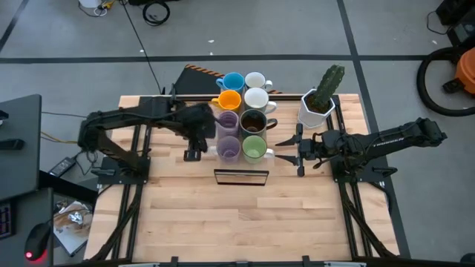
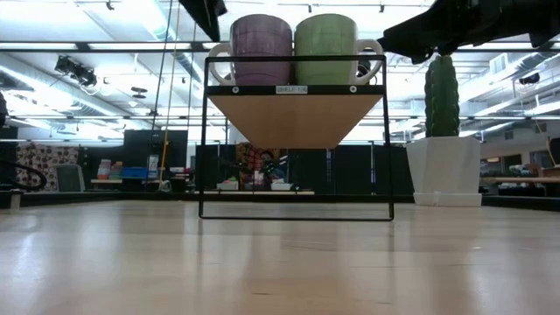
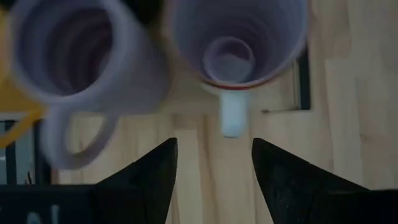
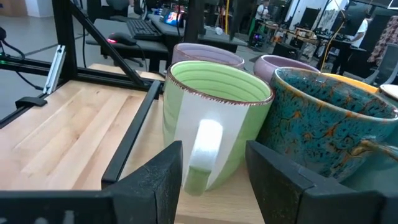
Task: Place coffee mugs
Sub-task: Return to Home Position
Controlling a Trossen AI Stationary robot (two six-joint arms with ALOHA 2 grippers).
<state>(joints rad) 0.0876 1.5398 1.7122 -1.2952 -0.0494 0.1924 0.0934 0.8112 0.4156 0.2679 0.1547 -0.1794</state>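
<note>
The left gripper point(image 3: 214, 149) has its jaws apart and empty, poised above the table point(image 1: 297, 222) just left of the shelf point(image 2: 296, 105). The handle of the front lavender mug point(image 3: 239, 37) points at the gap between them but stops short of the tips. The right gripper point(image 4: 214, 152) points nearly level on the shelf's right side, jaws likewise spread with nothing in them. The green mug point(image 4: 180, 118) has its handle aimed straight into that gap, very near the tips though seemingly untouched. Only the green mug's handle therefore lies along its gripper's line of retreat, so the left arm should back off mostly upward and the right arm rightward, without drifting sideways into a handle. All eight mugs appear to stand upright in two rows on the shelf. Behind the front pair come the second lavender mug point(image 1: 226, 120) and dark brown mug point(image 1: 253, 121), then the orange mug point(image 1: 228, 100) and near white mug point(image 1: 256, 98), then the light blue mug point(image 1: 233, 81) and far white mug point(image 1: 255, 80). The cactus pot point(image 1: 315, 111) stands just beside the right arm.
</note>
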